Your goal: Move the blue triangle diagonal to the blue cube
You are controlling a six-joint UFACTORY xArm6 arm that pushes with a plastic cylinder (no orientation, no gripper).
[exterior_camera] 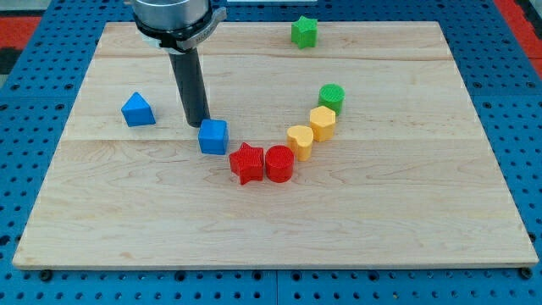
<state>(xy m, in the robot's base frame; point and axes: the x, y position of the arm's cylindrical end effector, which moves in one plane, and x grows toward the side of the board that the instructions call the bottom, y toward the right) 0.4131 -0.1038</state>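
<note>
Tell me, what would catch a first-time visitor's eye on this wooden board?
Probably the thick dark rod coming down from the view's top, its tip just left of and above the blue cube. Next, the curved chain: red star, red cylinder, two yellow blocks, green cylinder. The blue triangle sits apart at the left.

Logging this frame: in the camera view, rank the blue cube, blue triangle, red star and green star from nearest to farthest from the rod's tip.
From my tip:
1. blue cube, right beside it, toward the view's lower right.
2. red star, past the cube.
3. blue triangle, to the view's left.
4. green star, at the view's top right.
</note>
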